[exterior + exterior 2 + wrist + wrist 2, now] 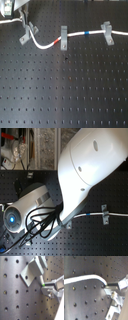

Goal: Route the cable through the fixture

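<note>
Pincer (28, 26) clamped on cable (75, 35) | beside fixture (25, 36), bench's far-left corner | lower cord squarely between diagonal prongs, keep slack, avoid snagging tips

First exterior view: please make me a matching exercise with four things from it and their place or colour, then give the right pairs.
Things:
1. diagonal clip
2. red band
3. blue band
4. pincer

Descriptions:
A. on the cable between the two square clips
B. grips the cable by the first exterior view's upper left
C. just left of the middle clip
D. leftmost clip, cable between its prongs

Pairs: 1-D, 2-C, 3-A, 4-B
</note>
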Robot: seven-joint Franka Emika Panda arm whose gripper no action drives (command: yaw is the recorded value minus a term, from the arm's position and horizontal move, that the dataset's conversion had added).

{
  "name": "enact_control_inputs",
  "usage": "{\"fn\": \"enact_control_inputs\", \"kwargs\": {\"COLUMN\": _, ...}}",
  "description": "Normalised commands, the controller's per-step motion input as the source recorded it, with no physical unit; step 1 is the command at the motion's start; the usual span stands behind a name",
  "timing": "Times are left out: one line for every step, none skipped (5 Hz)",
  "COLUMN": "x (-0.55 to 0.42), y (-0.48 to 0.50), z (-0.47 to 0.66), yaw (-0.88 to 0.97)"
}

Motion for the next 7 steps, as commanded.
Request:
{"fn": "enact_control_inputs", "kwargs": {"x": -0.169, "y": -0.184, "z": -0.11, "yaw": 0.05}}
{"fn": "enact_control_inputs", "kwargs": {"x": -0.078, "y": -0.217, "z": -0.33, "yaw": 0.11}}
{"fn": "enact_control_inputs", "kwargs": {"x": 0.044, "y": -0.113, "z": -0.08, "yaw": 0.02}}
{"fn": "enact_control_inputs", "kwargs": {"x": -0.176, "y": -0.229, "z": -0.05, "yaw": 0.05}}
{"fn": "enact_control_inputs", "kwargs": {"x": -0.243, "y": -0.243, "z": 0.0, "yaw": 0.08}}
{"fn": "enact_control_inputs", "kwargs": {"x": -0.063, "y": -0.206, "z": -0.2, "yaw": 0.12}}
{"fn": "enact_control_inputs", "kwargs": {"x": -0.001, "y": 0.0, "z": -0.04, "yaw": 0.01}}
